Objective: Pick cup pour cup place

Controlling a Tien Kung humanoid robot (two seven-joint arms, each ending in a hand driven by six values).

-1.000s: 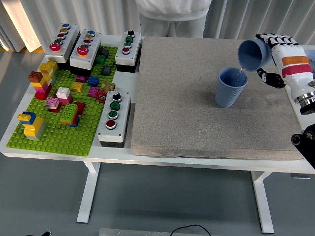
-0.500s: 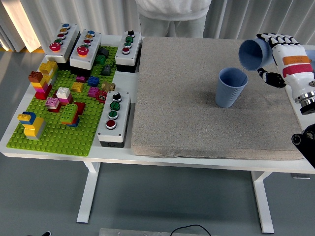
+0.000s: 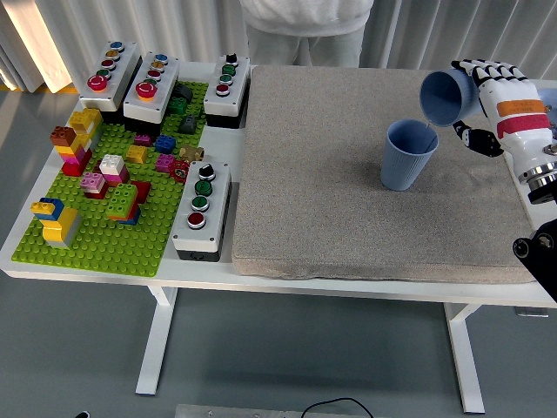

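A blue cup stands upright on the grey mat, right of the mat's middle. A second blue cup hangs tilted above and to the right of it, mouth turned down and left over the standing cup's rim. My right hand is shut on this tilted cup, white fingers wrapped round its far side and the thumb below. A thin stream seems to run from its lip into the standing cup. My left hand is out of sight.
A green baseplate with several coloured bricks fills the table's left. Button boxes stand around it and along the mat's left edge. A person stands at the far side, hands hidden. Part of a black arm shows at the right edge.
The tilted cup and my right hand have barely shifted; the pour holds in the same spot over the standing cup.
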